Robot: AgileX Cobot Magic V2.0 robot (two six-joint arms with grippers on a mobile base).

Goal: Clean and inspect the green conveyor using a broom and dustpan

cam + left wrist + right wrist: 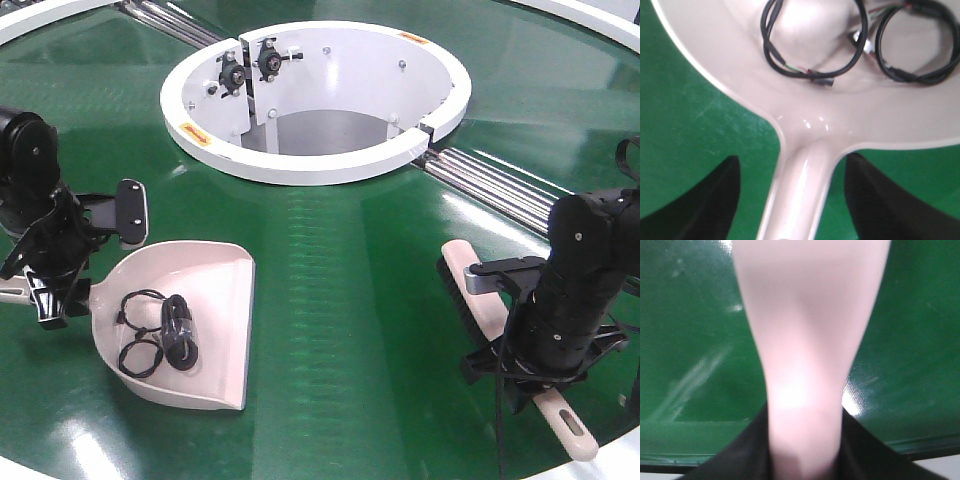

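Observation:
The green conveyor (340, 300) fills the view. The beige-pink dustpan (215, 330) lies on it at the left, its handle pointing left. My left gripper (90, 268) is open and straddles the handle where it joins the pan. In the left wrist view (792, 165) green shows on both sides between the jaws and the dustpan (715, 45). My right gripper (495, 300) is shut on the broom (462, 285) at the right; its slotted handle end sticks out toward the near edge. The right wrist view (805, 415) shows the jaws pressed against the broom's handle (810, 315).
Black coiled cables (165, 330) lie inside the dustpan, also in the left wrist view (815, 75). The white ring opening (300, 165) sits at the back centre. Metal roller strips (490, 180) run from it to the right, near the right arm.

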